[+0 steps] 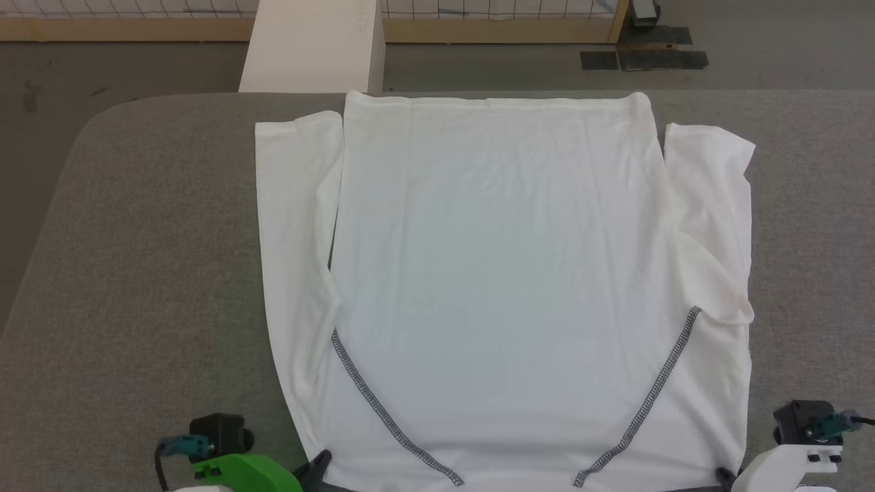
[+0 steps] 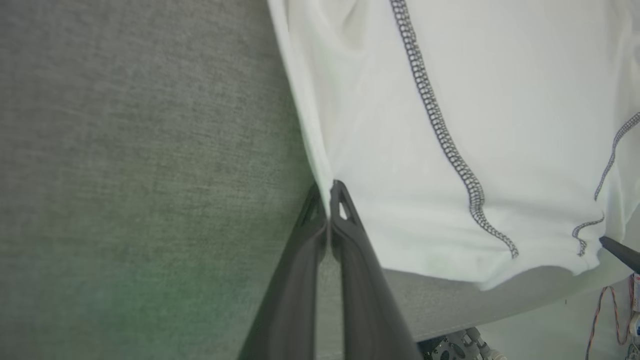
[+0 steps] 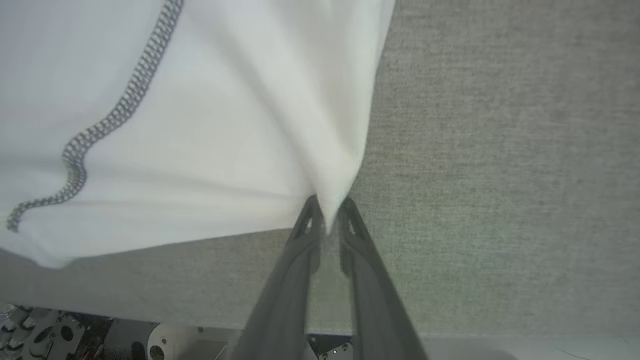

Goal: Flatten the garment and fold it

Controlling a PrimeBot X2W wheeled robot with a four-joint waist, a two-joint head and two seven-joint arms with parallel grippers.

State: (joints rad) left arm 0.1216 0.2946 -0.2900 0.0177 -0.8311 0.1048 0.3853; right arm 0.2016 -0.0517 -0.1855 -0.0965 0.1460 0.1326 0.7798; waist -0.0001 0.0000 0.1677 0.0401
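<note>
Head view: white box (image 1: 307, 48) beyond worktop (image 1: 137, 273), contents hidden; garment (image 1: 506, 273) spread flat on it.
Left wrist view: left fingers (image 2: 360, 260) clenched on garment's near corner (edge between tips).
Right wrist view: right fingers (image 3: 295, 280) pinching other near corner.

- The right gripper (image 3: 327, 215) rises from the bottom edge, its two dark fingers pinching a corner of the white shirt (image 3: 225, 125).
- Folds fan out from that pinched corner.
- A dark stitched seam (image 3: 150, 55) curves across the cloth.
- The grey table (image 3: 500, 175) lies beneath.
</note>
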